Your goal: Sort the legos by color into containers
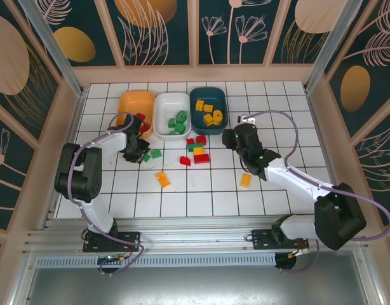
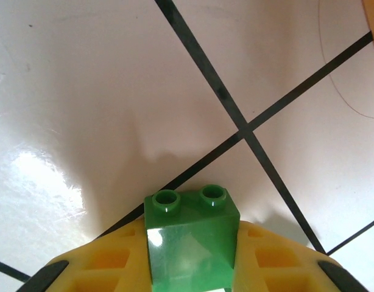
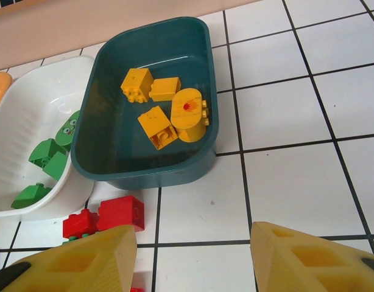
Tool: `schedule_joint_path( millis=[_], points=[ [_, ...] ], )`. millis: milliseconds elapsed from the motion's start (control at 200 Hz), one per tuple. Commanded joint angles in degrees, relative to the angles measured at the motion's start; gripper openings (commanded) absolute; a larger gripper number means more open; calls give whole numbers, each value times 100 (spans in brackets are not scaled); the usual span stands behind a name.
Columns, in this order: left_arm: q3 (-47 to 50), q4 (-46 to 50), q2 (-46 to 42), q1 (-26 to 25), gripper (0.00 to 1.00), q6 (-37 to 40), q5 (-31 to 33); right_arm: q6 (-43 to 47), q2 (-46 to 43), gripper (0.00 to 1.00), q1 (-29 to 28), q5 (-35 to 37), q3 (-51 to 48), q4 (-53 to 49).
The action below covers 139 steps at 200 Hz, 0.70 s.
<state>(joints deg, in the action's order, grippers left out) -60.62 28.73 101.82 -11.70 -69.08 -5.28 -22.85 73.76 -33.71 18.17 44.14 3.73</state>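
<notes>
The left pincer (image 2: 190, 243) grips a green lego (image 2: 191, 240) at the counter (image 2: 83, 91) near the orange tray (image 1: 134, 105), so lift it straight up and release only above the white tray (image 1: 173, 105), while the right pincer (image 3: 193, 243) hangs open, empty.

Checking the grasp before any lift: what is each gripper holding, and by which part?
Left gripper clamps the green sloped brick by its opposite sides; right gripper holds nothing.

We see three trays side by side near the surface's far edge: the orange tray (image 1: 134, 103) holds red bricks (image 1: 141, 121), the white tray (image 1: 169, 105) green bricks (image 1: 178, 122), and the teal tray (image 3: 114, 140) yellow bricks (image 3: 169, 112). Loose bricks (image 1: 197, 151) in all three colors lie mid-surface, and one green brick (image 2: 190, 228) sits studs-up in the left pincer (image 2: 191, 258).
</notes>
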Motion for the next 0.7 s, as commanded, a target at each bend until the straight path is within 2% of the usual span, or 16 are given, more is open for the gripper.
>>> schedule_joint_path(
  millis=[0,175,335,485,691],
  points=[
    [138,6,-331,-29,28,112,136,-46,-112,53,49,185,-85,174],
    [2,63,-808,-298,28,173,80,-18,-85,53,62,199,-76,170],
    [-933,203,-652,-736,29,473,233,-53,-17,53,152,82,-55,163],
    [-2266,316,201,-972,28,1043,397,-125,132,53,203,89,-18,90],
    [-3861,458,1760,-1106,28,1645,61,-271,219,53,206,82,-16,-175]
  ],
)
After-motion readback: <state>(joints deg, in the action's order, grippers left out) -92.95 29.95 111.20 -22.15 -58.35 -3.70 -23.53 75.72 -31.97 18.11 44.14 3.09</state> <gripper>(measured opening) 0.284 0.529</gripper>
